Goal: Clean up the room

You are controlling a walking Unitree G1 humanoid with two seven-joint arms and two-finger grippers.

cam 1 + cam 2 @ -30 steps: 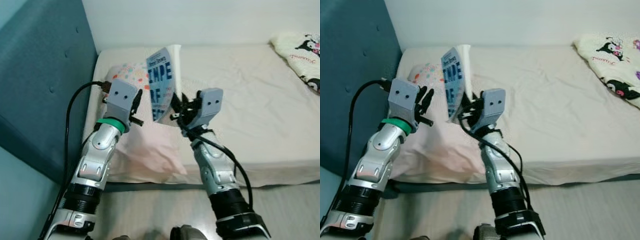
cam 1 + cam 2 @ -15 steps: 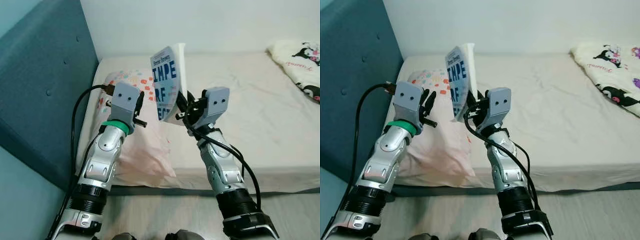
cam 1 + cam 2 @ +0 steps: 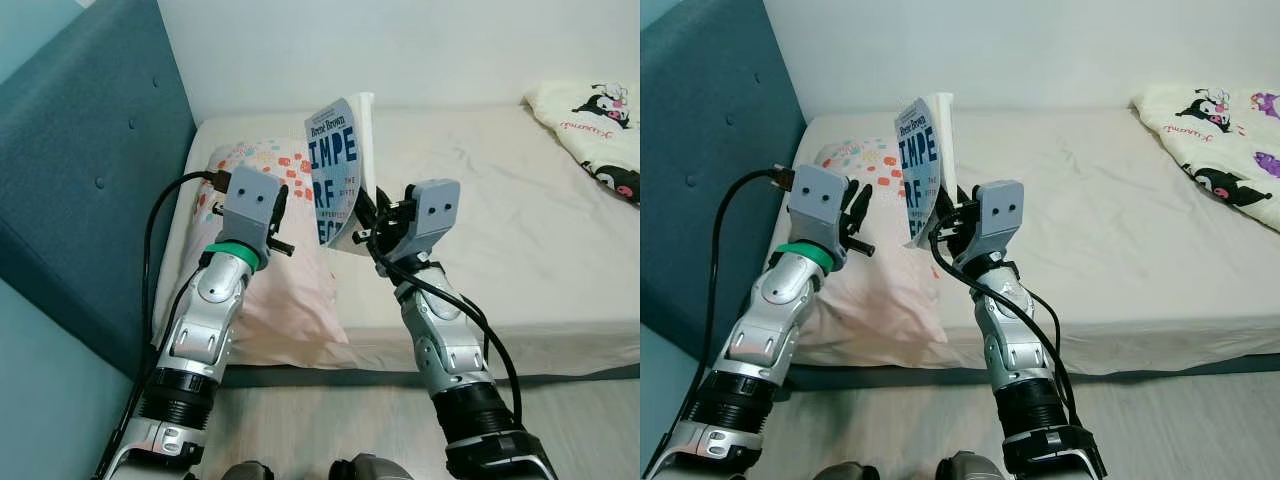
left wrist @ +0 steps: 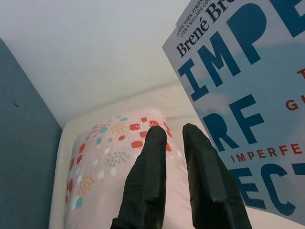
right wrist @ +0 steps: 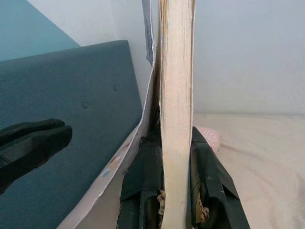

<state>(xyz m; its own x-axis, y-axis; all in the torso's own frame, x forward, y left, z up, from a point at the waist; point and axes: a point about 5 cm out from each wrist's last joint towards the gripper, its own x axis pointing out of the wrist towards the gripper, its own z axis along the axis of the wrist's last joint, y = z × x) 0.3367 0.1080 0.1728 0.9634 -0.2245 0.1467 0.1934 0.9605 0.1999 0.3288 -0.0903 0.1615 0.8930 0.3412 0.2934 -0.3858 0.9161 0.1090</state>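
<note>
A thick book [image 3: 335, 165] with a light blue cover and big dark blue letters stands upright in the air over the bed's head end. My right gripper [image 3: 362, 215] is shut on the book's lower edge; the right wrist view has its black fingers [image 5: 205, 167] pressing either side of the page block [image 5: 177, 95]. My left gripper [image 3: 275, 205] hovers just left of the cover, shut and holding nothing, its fingers [image 4: 147, 176] above the pink pillow [image 4: 109, 157] with coloured dots.
The bed [image 3: 500, 200] has a beige sheet and runs to the right. A teal padded headboard [image 3: 90, 170] stands at the left. A cream blanket with cartoon figures [image 3: 600, 120] lies at the far right. Pale floor [image 3: 330, 420] lies before the bed.
The whole picture has shifted, so the camera moved: the bed sits a little further off. Both arms and the held book keep the same pose to each other.
</note>
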